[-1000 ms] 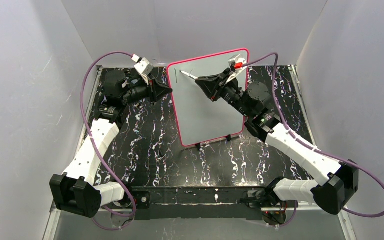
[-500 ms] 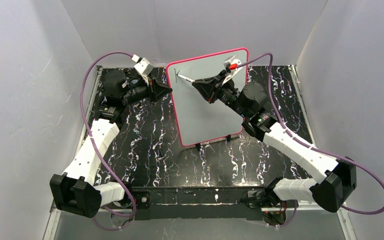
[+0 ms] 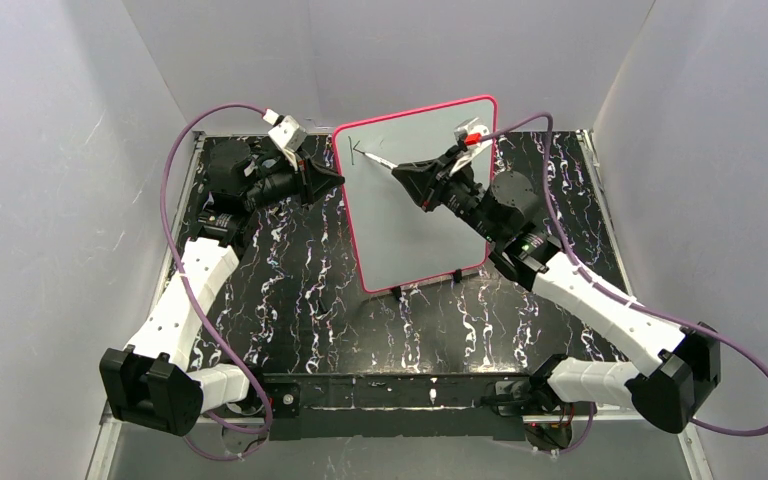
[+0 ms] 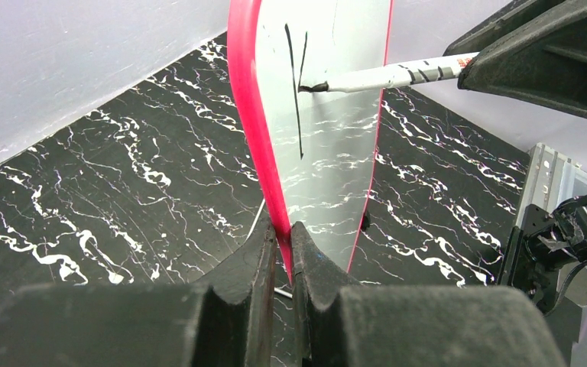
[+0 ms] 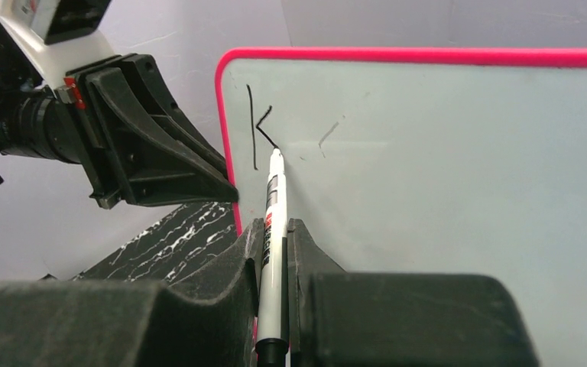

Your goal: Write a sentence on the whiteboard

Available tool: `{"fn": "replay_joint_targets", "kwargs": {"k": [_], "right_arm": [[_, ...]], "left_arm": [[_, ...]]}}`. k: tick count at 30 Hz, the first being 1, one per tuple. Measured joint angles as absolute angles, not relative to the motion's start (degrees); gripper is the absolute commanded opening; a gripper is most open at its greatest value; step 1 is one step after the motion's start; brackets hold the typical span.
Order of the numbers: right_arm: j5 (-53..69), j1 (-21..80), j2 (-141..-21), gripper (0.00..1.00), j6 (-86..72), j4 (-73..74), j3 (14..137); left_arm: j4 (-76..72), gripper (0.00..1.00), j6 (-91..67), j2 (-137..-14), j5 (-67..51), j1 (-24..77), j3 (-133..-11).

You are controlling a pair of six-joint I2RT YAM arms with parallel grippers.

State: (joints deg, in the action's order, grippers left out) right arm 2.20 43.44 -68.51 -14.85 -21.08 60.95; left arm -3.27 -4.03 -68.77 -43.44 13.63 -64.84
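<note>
The whiteboard [image 3: 420,200] stands upright at the table's middle back, white with a pink-red frame. My left gripper [image 3: 338,178] is shut on its left edge [image 4: 256,138]; the grip shows in the left wrist view [image 4: 283,233]. My right gripper [image 3: 400,170] is shut on a white marker [image 5: 274,229], gripped at the barrel [image 5: 275,229]. The marker tip touches the board near the top left corner. Of the sentence, only a vertical stroke and part of a "K" [image 5: 260,134] show; it also shows in the left wrist view [image 4: 296,84].
The table top [image 3: 300,290] is black with white marbling. Grey walls close in the back and both sides. The board's small black feet [image 3: 396,292] rest on the table. Purple cables loop from both arms.
The marker tip went left to the vertical stroke, then back right and slightly down, leaving the angled strokes of the "K". The left gripper and board have not moved.
</note>
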Motion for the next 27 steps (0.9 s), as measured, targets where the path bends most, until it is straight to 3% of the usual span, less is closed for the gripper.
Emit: {"fn": "replay_joint_targets", "kwargs": {"k": [27], "right_arm": [[1.5,43.4,-62.9,0.01,-14.8,-20.4,58.2]], "left_arm": [[-3.8,0.00,-4.1,-68.5,-43.5,13.8,-64.4]]}}
